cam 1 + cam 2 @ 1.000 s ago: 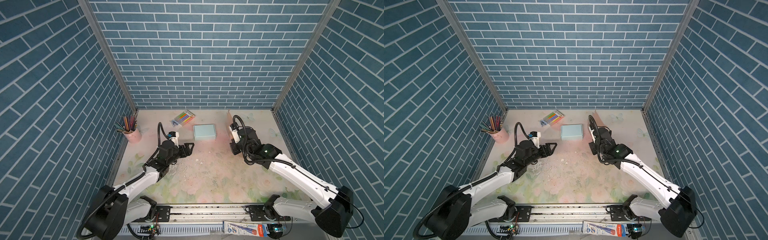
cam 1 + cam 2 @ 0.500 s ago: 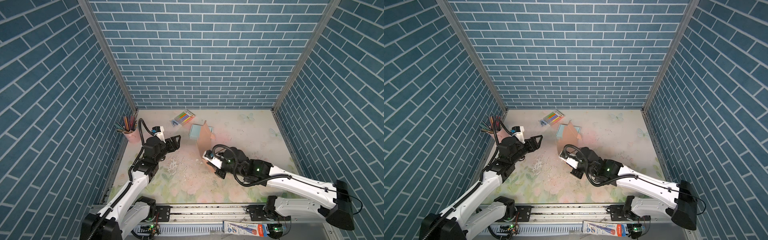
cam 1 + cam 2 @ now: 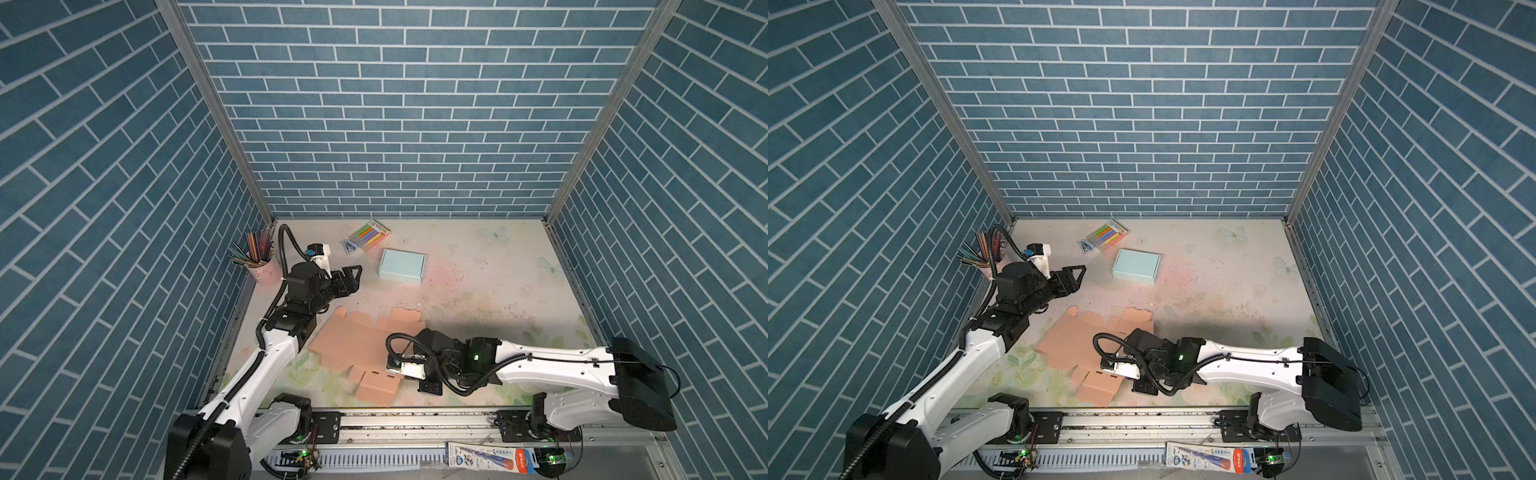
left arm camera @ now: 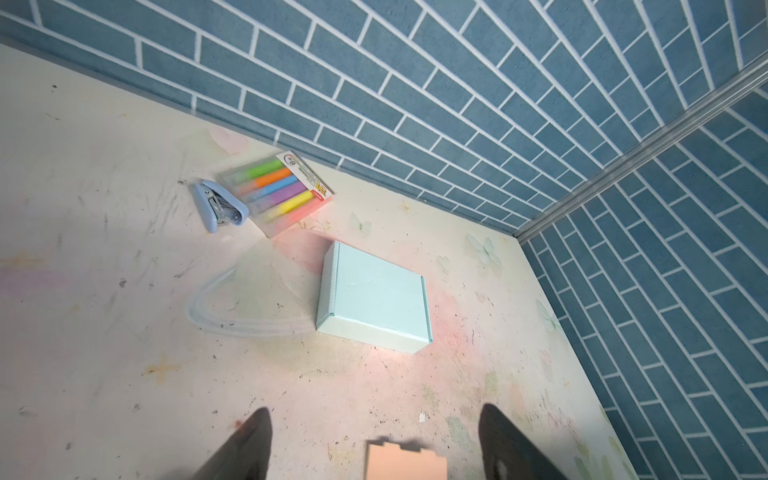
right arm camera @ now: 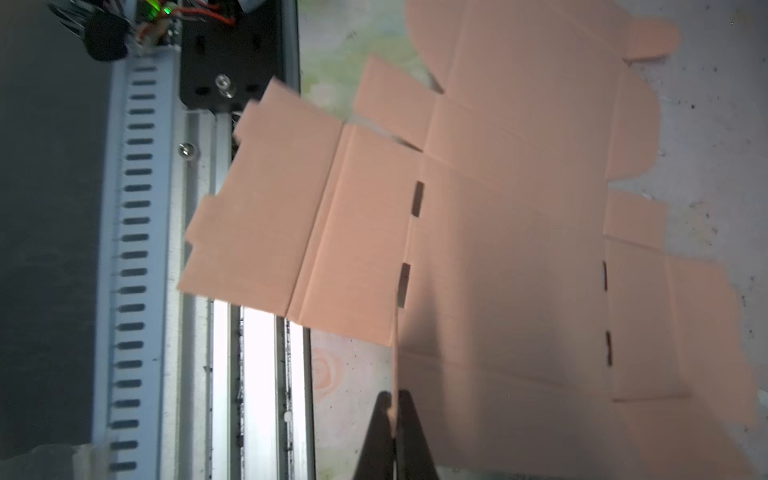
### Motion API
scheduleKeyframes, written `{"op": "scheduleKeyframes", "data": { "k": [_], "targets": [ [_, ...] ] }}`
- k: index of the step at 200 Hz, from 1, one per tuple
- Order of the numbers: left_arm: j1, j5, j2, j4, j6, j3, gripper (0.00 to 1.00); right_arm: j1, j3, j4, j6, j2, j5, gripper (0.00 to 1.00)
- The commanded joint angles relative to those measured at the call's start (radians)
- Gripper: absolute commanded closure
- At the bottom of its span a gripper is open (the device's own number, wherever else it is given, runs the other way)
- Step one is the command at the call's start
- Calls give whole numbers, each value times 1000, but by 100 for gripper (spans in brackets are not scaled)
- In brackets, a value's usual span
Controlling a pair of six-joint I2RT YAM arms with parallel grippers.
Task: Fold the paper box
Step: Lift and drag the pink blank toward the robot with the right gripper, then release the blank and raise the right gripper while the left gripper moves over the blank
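Note:
The paper box (image 3: 357, 336) (image 3: 1077, 340) is a flat, unfolded salmon-pink cardboard sheet held partly raised over the table near the front, left of centre. In the right wrist view the sheet (image 5: 519, 228) spreads out ahead, and my right gripper (image 5: 395, 399) is shut on its near edge. One flap reaches over the front rail. My left gripper (image 3: 354, 277) (image 3: 1077, 276) hangs above the table behind the sheet, open and empty. In the left wrist view the left gripper (image 4: 375, 409) stands wide, with a corner of the paper box (image 4: 405, 461) showing below it.
A closed light blue box (image 3: 401, 266) (image 4: 374, 303) sits at the back centre. A highlighter pack (image 3: 370, 235) and a blue stapler (image 3: 348, 246) lie by the back wall. A pink pencil cup (image 3: 262, 270) stands at the left wall. The metal rail (image 3: 415, 424) runs along the front edge.
My right gripper has drawn the pink sheet from beside the blue box to the front, where it still holds it. The left arm has drawn back a little, its gripper still open.

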Motion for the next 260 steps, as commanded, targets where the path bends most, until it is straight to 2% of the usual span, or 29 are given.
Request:
{"op": "scheduleKeyframes", "data": {
  "k": [1, 32, 55, 83, 97, 121, 148, 184, 218, 260],
  "targets": [
    [-8, 66, 39, -3, 24, 14, 22, -20, 22, -4, 25, 16, 94, 94],
    [-69, 58, 68, 33, 22, -23, 22, -105, -5, 14, 101, -3, 61, 90],
    [-113, 70, 146, 94, -2, -46, 24, -146, -18, 21, 142, -30, 28, 86],
    [-200, 39, 309, 140, 5, 10, 25, -145, -48, 34, 169, -86, 21, 59],
    [-210, 53, 395, 199, -13, 36, 32, -130, -42, 21, 181, -101, 34, 47],
    [-239, 19, 530, 202, 1, 129, 40, -125, -85, 72, 225, -194, 43, 39],
    [-253, 6, 643, 202, 7, 220, 43, -185, -165, 153, 342, -337, 47, 34],
    [-272, -7, 748, 184, 19, 314, 47, -291, -236, 192, 437, -460, 54, 32],
    [-310, -17, 812, 183, 8, 371, 47, -396, -250, 209, 489, -535, 137, 31],
    [-325, -23, 905, 181, -17, 467, 47, -528, -258, 225, 522, -599, 124, 32]
  ]
}}
